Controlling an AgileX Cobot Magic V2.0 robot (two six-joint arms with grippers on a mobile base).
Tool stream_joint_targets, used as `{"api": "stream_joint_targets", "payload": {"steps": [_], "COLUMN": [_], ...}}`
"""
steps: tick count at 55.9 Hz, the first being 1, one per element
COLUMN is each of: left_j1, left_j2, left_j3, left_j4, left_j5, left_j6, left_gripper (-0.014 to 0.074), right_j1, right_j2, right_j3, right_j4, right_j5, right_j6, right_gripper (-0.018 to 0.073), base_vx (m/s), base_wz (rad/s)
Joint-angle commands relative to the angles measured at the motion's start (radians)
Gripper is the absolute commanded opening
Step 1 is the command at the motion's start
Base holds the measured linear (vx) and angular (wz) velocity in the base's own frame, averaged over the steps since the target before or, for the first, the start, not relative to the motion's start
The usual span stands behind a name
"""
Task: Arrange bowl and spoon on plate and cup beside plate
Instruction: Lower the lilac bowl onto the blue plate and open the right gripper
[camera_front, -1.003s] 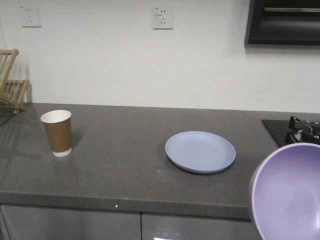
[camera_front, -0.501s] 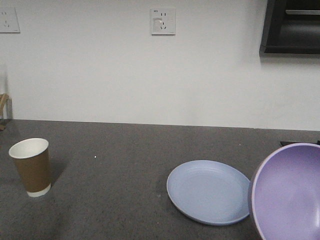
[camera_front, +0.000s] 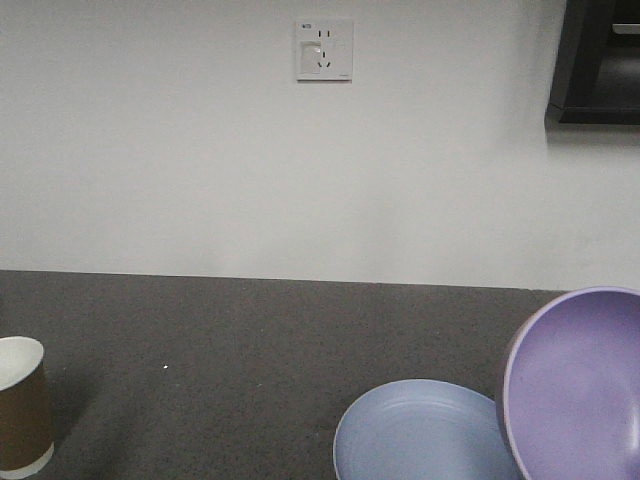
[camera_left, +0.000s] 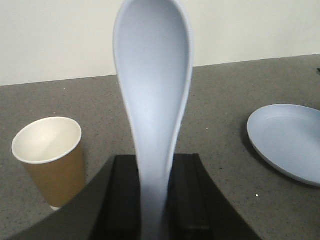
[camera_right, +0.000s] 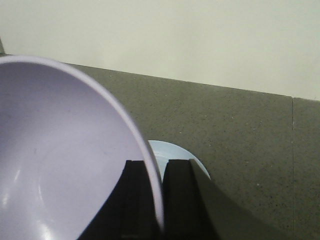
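The lavender bowl (camera_front: 585, 390) hangs tilted at the lower right of the front view, its rim pinched by my right gripper (camera_right: 157, 200), which is shut on it; the bowl (camera_right: 60, 160) fills the left of that wrist view. Just left of the bowl and below it, the pale blue plate (camera_front: 420, 435) lies on the counter, and a sliver of the plate (camera_right: 172, 152) shows behind the fingers. My left gripper (camera_left: 155, 195) is shut on the pale blue-white spoon (camera_left: 152, 80), scoop pointing up. The brown paper cup (camera_left: 50, 160) stands upright at the left, and the cup (camera_front: 20, 405) sits at the front view's left edge.
A dark grey speckled countertop (camera_front: 230, 350) runs back to a white wall with a socket (camera_front: 323, 50). A black cabinet (camera_front: 600, 60) hangs at the upper right.
The front view has closed in on the counter: cup and plate slid down and outward in frame, and the rack and stove dropped out of view. The bowl stays held at lower right.
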Motion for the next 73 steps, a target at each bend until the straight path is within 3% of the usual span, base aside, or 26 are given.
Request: {"api": "stream_joint_targets", "payload": {"steps": [1, 52, 73], "left_j1": [-0.002, -0.002, -0.002], "left_j2": [0.001, 0.001, 0.001], "left_j3": [-0.026, -0.026, -0.026], "left_j4": [-0.011, -0.011, -0.012], "left_j5": [-0.077, -0.077, -0.051], "left_j6": [-0.003, -0.003, -0.003], "left_gripper": [-0.0006, -0.0006, -0.0006], "right_j1": [-0.003, -0.003, 0.005], "right_j2": [-0.001, 0.005, 0.191], "right_j3": [-0.028, -0.028, -0.051], "right_j4": [0.049, 0.05, 0.121], "right_j5": [-0.055, -0.054, 0.033], "right_j6": [-0.01, -0.01, 0.066], "right_gripper": [-0.0009, -0.0009, -0.0009], "base_vx": [0.16, 0.02, 0.0], "base_wz": [-0.04, -0.01, 0.0]}}
